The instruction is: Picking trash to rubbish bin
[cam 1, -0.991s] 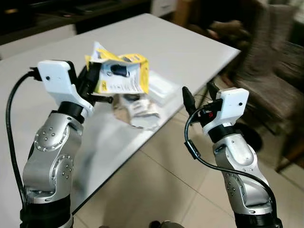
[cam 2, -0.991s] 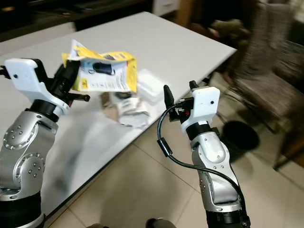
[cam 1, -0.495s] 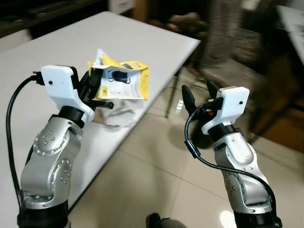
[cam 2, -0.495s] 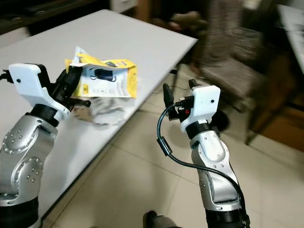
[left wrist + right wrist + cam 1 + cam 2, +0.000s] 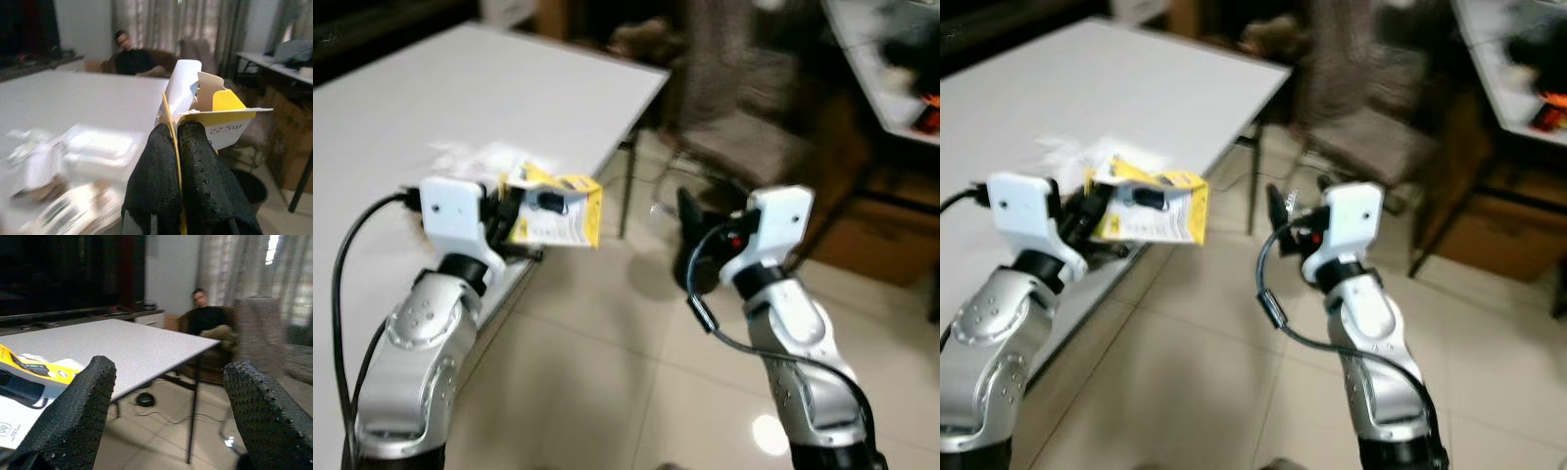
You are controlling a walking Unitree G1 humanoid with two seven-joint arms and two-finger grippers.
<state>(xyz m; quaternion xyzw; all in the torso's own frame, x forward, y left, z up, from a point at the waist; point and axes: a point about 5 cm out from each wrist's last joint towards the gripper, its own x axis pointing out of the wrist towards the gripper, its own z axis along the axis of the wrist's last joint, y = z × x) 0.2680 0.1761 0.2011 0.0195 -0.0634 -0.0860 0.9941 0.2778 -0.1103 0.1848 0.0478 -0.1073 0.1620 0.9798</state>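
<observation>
Your left gripper is clamped tight on the yellow-and-white package, with both fingers pressed against the card's edge. The package is held up in the air over the near corner of the white desk, out past the desk's edge toward the floor. Your right gripper is raised beside it over the floor, fingers spread wide with nothing between them.

On the desk behind the held package you have more litter: a clear plastic clamshell and some crumpled paper and wrappers, all lying near the desk's edge. The rest of the desktop is plain white.

The floor is pale glossy tile. A dark round bin stands on it beyond the desk's corner, close to a patterned chair. A second desk with blurred items stands at the far right. A person in dark clothes sits on a sofa by the curtains.
</observation>
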